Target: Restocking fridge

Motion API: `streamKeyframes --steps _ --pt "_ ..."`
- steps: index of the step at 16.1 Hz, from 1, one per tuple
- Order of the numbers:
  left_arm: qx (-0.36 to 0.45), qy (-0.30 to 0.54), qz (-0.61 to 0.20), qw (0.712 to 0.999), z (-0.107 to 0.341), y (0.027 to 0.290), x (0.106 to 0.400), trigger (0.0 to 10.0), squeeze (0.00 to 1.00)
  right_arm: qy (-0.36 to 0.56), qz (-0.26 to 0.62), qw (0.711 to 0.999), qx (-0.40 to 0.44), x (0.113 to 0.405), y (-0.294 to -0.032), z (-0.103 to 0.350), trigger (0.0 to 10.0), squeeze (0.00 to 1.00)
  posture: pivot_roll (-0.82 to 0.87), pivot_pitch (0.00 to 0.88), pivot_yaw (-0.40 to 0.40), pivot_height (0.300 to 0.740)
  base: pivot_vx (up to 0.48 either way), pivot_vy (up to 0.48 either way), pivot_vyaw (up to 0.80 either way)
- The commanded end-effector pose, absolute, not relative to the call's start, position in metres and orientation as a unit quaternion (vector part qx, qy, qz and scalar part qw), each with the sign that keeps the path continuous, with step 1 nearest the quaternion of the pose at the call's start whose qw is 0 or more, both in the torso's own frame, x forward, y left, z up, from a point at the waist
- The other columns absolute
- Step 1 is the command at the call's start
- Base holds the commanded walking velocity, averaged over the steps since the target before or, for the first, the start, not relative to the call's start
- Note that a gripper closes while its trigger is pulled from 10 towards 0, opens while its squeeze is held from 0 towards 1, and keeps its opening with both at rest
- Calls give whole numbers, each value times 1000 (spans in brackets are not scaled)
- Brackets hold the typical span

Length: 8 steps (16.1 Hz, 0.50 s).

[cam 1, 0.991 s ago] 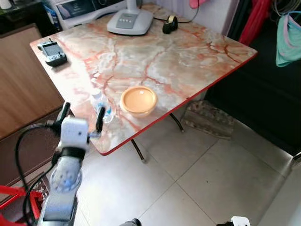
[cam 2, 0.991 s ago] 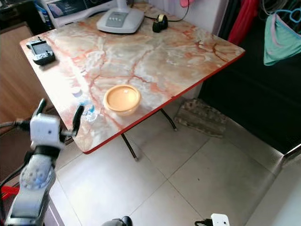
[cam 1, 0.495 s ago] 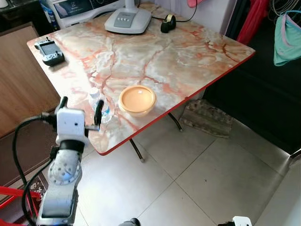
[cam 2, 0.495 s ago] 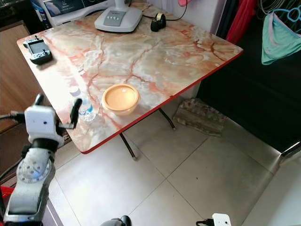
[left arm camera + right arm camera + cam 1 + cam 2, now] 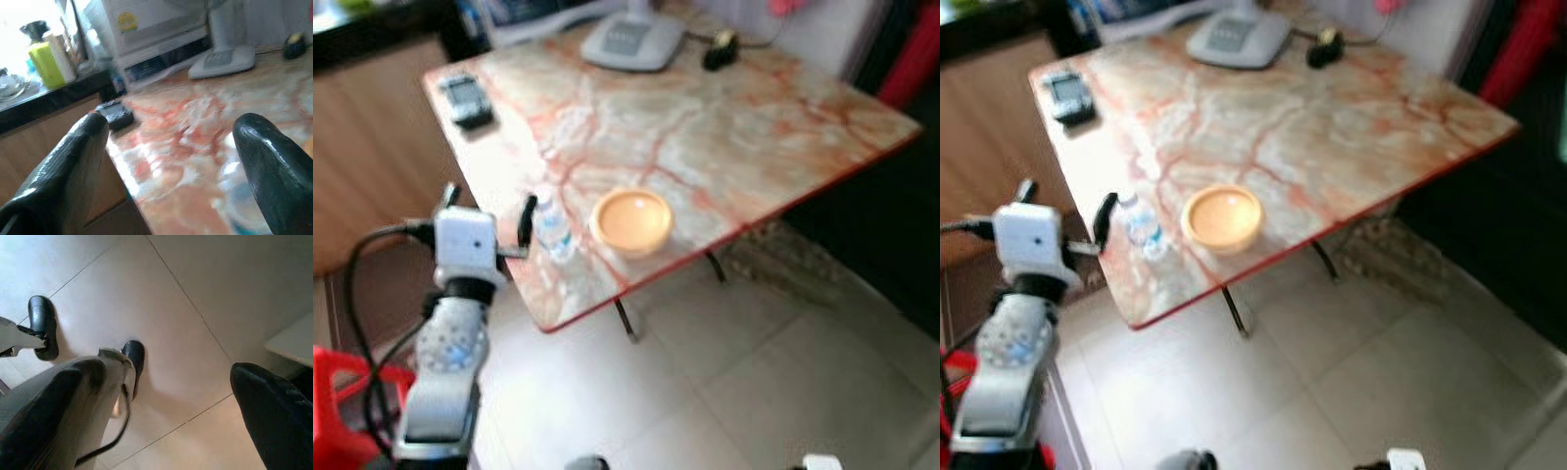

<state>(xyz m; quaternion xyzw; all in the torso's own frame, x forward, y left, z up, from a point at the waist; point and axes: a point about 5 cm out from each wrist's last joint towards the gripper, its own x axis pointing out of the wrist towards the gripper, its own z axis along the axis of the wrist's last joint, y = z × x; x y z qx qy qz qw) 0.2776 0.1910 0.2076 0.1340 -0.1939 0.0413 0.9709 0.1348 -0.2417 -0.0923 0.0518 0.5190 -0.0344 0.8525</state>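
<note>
A small clear water bottle (image 5: 551, 223) with a blue label stands near the front corner of the marble-patterned table (image 5: 734, 127). My left gripper (image 5: 489, 201) is raised at the table's edge just left of the bottle. It is open, and one black finger (image 5: 526, 217) is close beside the bottle with nothing held. In the left wrist view both fingers (image 5: 68, 161) spread wide over the tabletop. An orange bowl (image 5: 631, 221) sits right of the bottle. My right gripper (image 5: 166, 377) hangs open over the tiled floor.
A white appliance base (image 5: 631, 41), a small black object (image 5: 720, 49) and a dark handheld device (image 5: 468, 98) lie at the table's far side. A wooden cabinet (image 5: 372, 166) stands to the left. A red stool (image 5: 337, 411) is by my left arm.
The whole picture has shifted right and blurred, so the camera has moved. My left gripper stays open beside the bottle, slightly farther from it.
</note>
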Motion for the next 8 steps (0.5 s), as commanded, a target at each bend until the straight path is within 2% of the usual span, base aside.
streamKeyframes --steps 1,2,8 --pt "130 -197 40 971 211 191 276 10000 0 527 -33 847 58 129 -239 -95 10000 0 226 183 1 740 292 0 0" --pt "131 -198 39 971 212 191 276 10000 0 527 -33 847 58 129 -239 -95 10000 0 227 184 0 740 292 0 0" --pt "138 -217 31 966 226 187 278 10000 0 527 -28 848 58 129 -238 -95 10000 0 233 185 -1 740 0 0 0"
